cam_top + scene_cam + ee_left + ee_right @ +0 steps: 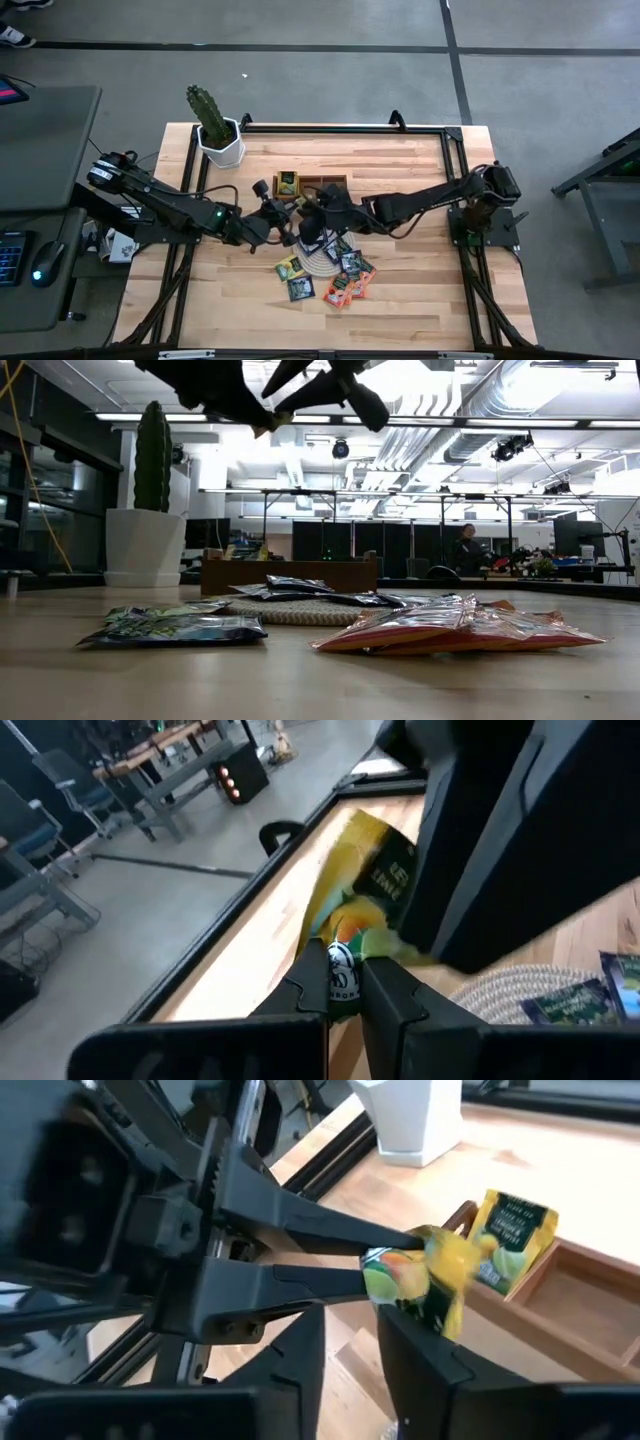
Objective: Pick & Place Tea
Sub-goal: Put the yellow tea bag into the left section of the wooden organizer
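I have the left hand (385,1265) pinching a yellow-green sachet (425,1275) by one edge, lifted above the tabletop (420,190) just in front of the wooden tray (325,183). The right hand (350,1335) sits directly opposite, fingers spread with a gap between them, right at the sachet's lower part, so both hands meet at this one packet. From the left hand the tray lies just beyond; one yellow-green sachet (515,1240) already stands in its end compartment. The remaining sachets (345,285) lie on and around the woven mat (318,262), nearer me.
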Robot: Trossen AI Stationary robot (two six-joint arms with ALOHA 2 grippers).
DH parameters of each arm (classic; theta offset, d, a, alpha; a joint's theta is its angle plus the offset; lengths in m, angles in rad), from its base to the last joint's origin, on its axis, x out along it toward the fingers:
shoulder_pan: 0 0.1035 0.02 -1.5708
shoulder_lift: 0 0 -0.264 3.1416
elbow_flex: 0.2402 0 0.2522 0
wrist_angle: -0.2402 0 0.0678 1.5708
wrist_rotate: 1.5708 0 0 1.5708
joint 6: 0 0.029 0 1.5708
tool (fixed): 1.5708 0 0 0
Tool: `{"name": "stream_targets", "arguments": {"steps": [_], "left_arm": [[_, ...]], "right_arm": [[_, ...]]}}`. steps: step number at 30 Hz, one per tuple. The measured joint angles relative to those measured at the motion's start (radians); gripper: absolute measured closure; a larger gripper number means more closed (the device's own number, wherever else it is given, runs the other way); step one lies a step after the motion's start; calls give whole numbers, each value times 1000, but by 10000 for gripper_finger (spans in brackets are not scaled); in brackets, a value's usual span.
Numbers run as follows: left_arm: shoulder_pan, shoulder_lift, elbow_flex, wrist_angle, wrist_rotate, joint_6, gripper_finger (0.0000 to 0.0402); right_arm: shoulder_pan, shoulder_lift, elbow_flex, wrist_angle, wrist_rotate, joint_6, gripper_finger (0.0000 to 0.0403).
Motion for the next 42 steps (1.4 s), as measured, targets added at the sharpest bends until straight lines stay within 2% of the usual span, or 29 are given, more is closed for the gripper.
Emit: {"name": "stream_targets", "arguments": {"steps": [3, 13, 17, 23, 31, 42], "left_arm": [[0, 0, 0, 14, -2, 25, 389], [0, -1, 0, 1, 17, 33, 389], [-1, -1, 1, -4, 19, 33, 389], [-1, -1, 1, 20, 23, 33, 389], [-1, -1, 1, 155, 75, 121, 389], [-1, -1, 1, 167, 85, 147, 389]], "right_arm": [[-11, 0, 0, 11, -25, -7, 288], [-7, -40, 0, -9, -48, -6, 281], [22, -110, 0, -96, 11, 20, 279], [94, -166, 0, -212, 160, 84, 278], [105, -145, 0, -192, 190, 78, 275], [95, -138, 0, -121, 155, 41, 208]]}}
